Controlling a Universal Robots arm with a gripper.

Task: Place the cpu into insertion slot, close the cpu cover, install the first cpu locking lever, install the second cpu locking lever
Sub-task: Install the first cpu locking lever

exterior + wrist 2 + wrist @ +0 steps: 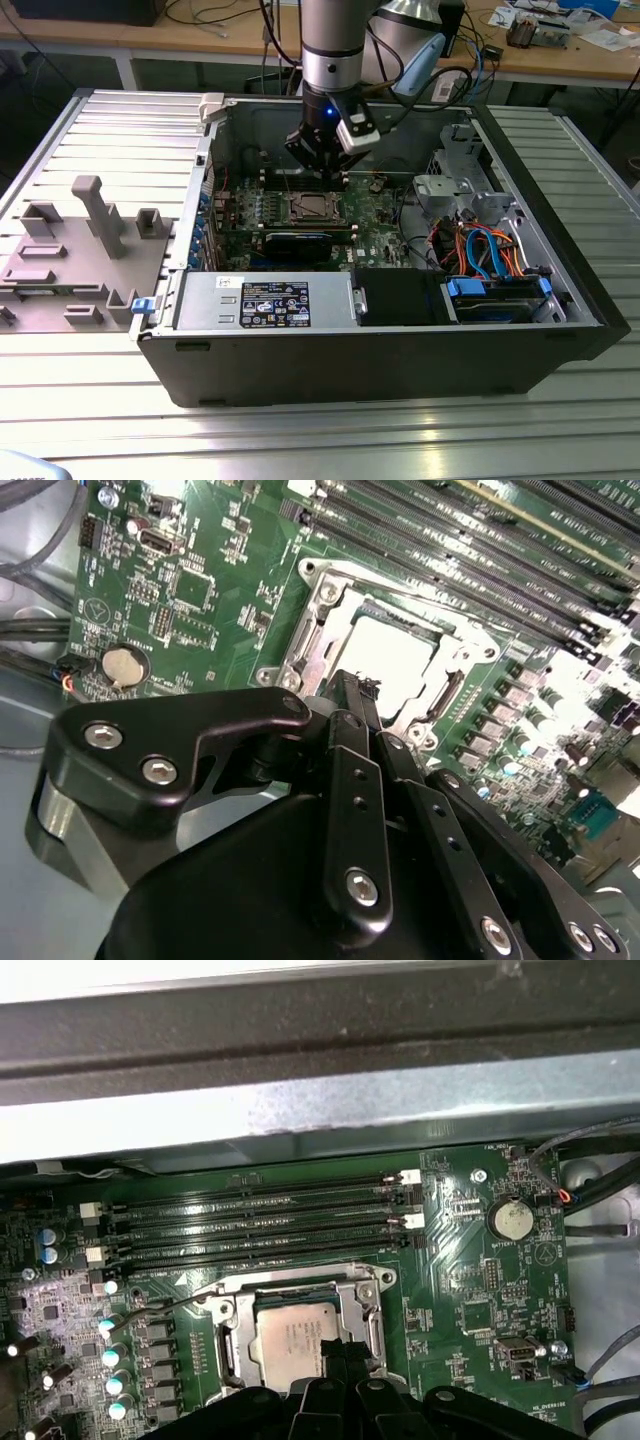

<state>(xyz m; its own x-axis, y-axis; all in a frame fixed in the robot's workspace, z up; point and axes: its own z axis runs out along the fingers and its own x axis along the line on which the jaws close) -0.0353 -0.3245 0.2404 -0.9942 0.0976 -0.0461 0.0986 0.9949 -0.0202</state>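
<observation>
jaws pressed together, empty, poised just above the cpu (298, 1340) under its cpu cover (362, 1305).

Cpu (298, 1338): flat square chip, silvery-grey top, lies level in the insertion slot (232, 1310), mid green board, in both wrist views; also at (400, 662). Cpu cover (362, 1312): thin silvery metal frame, large square window, lies flat down over the chip's edges, top showing through the window. In the exterior view the socket (312, 208) sits mid-board inside the open computer case, metal rim around it.
</observation>
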